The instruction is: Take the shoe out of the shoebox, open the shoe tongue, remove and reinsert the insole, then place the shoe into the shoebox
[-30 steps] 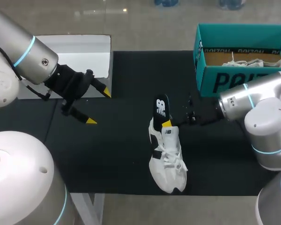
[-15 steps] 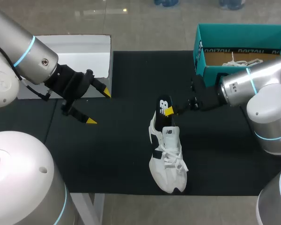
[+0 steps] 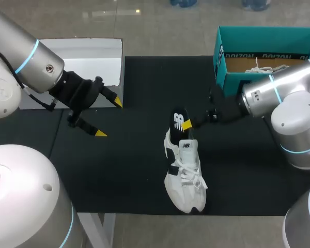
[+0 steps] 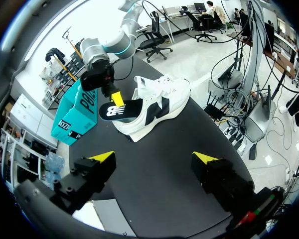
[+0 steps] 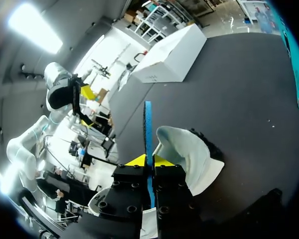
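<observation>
Right arm (image 3: 279, 98) swung up from lower spot on worktop toward shoebox (image 3: 232, 85); forearm now lies across box's front corner. Right gripper (image 3: 188, 124), fingers clamped on insole (image 3: 179, 119), moved up off heel collar of shoe (image 3: 184, 175), then eased slightly back down and toward shoe. Insole shifted with it and now looks shorter from above.

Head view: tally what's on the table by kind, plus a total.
Shoes: 2, loose shoe, boxed shoe
Insoles: 1, black insole
Boxes: 2, teal shoebox, white box
Mats: 1, black mat
Total: 6
</observation>
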### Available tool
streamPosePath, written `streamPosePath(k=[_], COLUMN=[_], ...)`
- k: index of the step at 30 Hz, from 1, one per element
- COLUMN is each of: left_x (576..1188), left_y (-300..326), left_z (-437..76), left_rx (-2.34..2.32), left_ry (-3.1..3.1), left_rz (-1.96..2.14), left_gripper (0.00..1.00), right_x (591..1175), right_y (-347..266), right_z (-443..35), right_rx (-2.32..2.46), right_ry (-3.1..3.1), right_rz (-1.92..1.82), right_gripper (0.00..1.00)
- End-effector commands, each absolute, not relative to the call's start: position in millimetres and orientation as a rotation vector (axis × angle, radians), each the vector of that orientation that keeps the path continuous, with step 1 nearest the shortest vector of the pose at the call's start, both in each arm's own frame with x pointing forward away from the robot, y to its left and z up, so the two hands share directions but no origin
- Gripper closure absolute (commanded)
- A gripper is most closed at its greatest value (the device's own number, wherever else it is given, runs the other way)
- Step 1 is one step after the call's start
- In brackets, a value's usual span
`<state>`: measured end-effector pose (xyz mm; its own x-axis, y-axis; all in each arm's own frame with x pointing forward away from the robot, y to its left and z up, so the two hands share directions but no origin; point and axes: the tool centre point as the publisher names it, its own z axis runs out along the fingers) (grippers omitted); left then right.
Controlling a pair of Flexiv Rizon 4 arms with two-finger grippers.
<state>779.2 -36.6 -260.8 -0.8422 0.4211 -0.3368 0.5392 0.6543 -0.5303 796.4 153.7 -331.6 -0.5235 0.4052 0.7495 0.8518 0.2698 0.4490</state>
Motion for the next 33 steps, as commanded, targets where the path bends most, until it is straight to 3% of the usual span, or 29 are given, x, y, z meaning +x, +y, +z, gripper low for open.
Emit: streamPosePath(k=[1,15,16,17,18,19,33], left_x=[779,779,779,779,779,779,779], left_y=[-37,-37,-37,-37,-37,-37,-37], left_z=[-261,-261,-261,-261,-261,-261,-261], left_rx=[0.789,0.789,0.789,0.789,0.789,0.789,0.789], left_ry=[2.689,2.689,2.689,2.689,2.689,2.689,2.689], left_rz=[-0.946,-0.946,-0.946,-0.946,-0.946,-0.946,-0.946], left_gripper=[0.0,0.0,0.0,0.0,0.0,0.0,0.0], right_x=[777,751,752,754,756,759,791], right_y=[159,161,160,160,160,160,141], right_z=[-346,-365,-364,-362,-360,-357,-288], right_rx=[-1.154,-1.202,-1.207,-1.212,-1.215,-1.217,-1.323], right_ry=[-2.015,-1.952,-1.951,-1.95,-1.955,-1.974,-2.199], right_rz=[-1.203,-1.161,-1.16,-1.162,-1.161,-1.153,-1.105], right_gripper=[1.0,1.0,0.95,0.62,0.14,0.0,0.0])
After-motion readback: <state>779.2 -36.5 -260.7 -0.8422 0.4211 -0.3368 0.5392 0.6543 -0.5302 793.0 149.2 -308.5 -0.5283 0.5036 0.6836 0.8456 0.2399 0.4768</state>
